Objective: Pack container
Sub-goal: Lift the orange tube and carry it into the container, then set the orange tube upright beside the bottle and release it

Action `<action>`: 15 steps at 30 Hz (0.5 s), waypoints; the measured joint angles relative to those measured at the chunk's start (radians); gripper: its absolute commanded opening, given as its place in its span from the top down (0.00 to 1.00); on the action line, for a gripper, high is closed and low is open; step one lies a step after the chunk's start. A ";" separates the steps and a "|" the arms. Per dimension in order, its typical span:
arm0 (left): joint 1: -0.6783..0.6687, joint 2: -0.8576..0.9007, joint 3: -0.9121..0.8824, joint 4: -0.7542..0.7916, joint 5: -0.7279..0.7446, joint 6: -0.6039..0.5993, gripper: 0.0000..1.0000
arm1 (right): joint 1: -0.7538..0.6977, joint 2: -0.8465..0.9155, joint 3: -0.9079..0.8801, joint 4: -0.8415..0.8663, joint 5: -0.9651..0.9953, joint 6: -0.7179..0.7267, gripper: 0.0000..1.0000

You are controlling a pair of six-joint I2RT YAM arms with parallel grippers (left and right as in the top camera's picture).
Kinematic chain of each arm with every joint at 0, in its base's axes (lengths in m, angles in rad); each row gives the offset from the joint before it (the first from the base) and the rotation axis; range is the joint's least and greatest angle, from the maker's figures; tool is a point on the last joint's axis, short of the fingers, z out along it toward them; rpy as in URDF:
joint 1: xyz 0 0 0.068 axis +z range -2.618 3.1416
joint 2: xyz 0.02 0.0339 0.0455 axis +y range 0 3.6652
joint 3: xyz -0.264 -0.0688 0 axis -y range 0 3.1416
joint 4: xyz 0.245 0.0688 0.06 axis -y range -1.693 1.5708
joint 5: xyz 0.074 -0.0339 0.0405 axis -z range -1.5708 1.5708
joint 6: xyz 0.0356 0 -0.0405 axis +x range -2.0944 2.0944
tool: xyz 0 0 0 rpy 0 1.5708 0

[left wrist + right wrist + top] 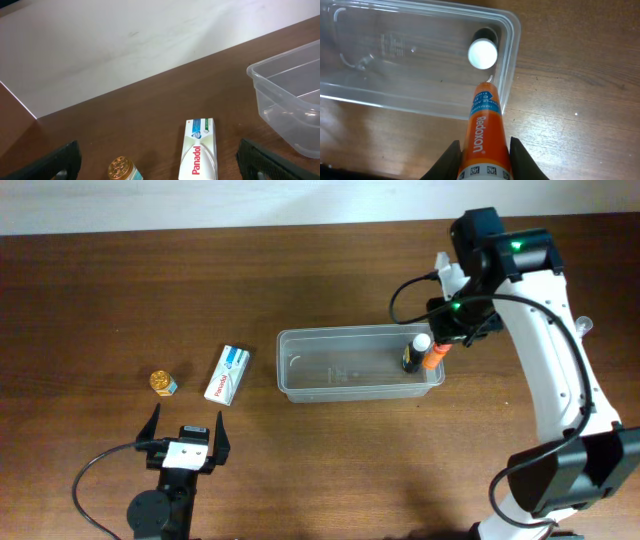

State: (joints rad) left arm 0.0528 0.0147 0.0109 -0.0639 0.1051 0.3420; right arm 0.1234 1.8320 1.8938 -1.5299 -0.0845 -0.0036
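Orange "Redoxon" plastic tube (482, 135) is clamped btwn the two fingers of the right hand (484, 147), tilted fwd & down. Its far end is within the rim of the clear rectangular plastic container (512, 30), at that tub's right end; can't tell if tube & rim touch. Container sits mid-counter on the dark brown wooden counter (100, 300), long sides running left-right. Inside it, at the right end, a small dark bottle w/ a round white cap (483, 53) stands upright, just beside the tube's end. Left of the container, apart from it, a white & blue "Panadol" cardboard box (227, 374) lies flat. Further left is a small gold-lidded jar (163, 383). Left hand (188, 420) is near the counter's front edge, fingers spread apart, facing the box & jar.
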 measured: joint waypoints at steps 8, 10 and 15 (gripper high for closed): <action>0.000 0.000 0.000 0.000 0.000 0.000 0.00 | -0.002 0.000 -0.124 0.078 -0.026 -0.005 0.78; 0.000 0.000 0.000 0.000 0.000 0.000 0.01 | -0.002 0.000 -0.147 0.093 -0.029 -0.005 0.78; 0.000 0.000 0.000 0.000 0.000 0.000 0.01 | -0.002 0.000 -0.179 0.150 -0.033 -0.003 0.78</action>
State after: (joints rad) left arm 0.0528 0.0147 0.0109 -0.0643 0.1051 0.3420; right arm 0.1215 1.8320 1.7149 -1.3804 -0.1173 -0.0071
